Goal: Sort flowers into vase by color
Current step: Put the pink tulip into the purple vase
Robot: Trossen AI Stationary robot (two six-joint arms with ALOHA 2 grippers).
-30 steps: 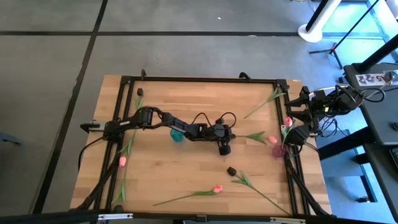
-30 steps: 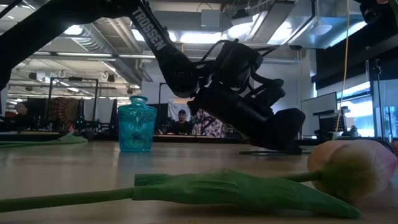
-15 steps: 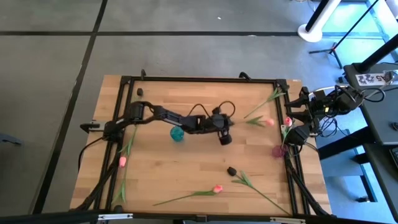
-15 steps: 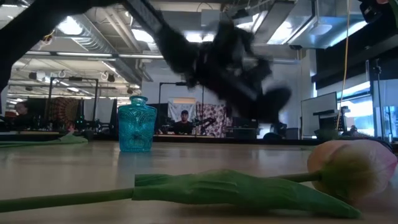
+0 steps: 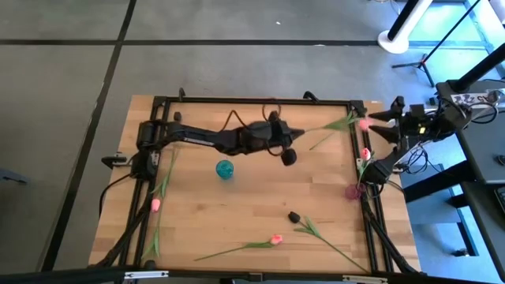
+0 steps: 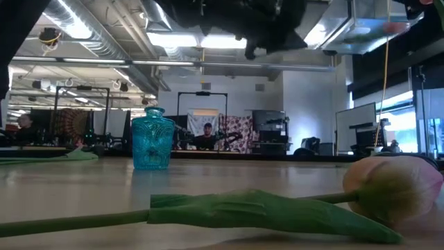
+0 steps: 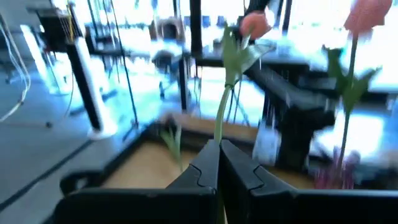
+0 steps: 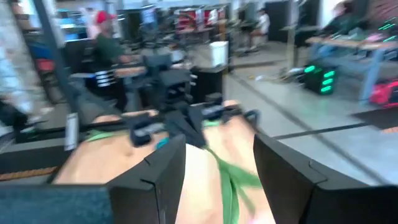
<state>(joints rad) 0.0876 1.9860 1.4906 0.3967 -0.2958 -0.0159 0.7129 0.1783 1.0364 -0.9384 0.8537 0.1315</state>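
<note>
From above, my left gripper (image 5: 289, 155), clenched on a pink tulip (image 5: 341, 123), has swung it up toward one o'clock, off the table (image 5: 197, 213); my left wrist shows its stem pinched; my right gripper (image 8: 217, 180) waits with fingers apart; the purple vase (image 5: 353, 191) comes next, I judge.

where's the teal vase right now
In the high view the teal vase stands left of the table's centre, just in front of the left arm, whose pincer holds a pink tulip.

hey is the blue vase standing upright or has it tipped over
Upright. The blue vase stands on its base on the table with its neck pointing up, nothing touching it.
</note>
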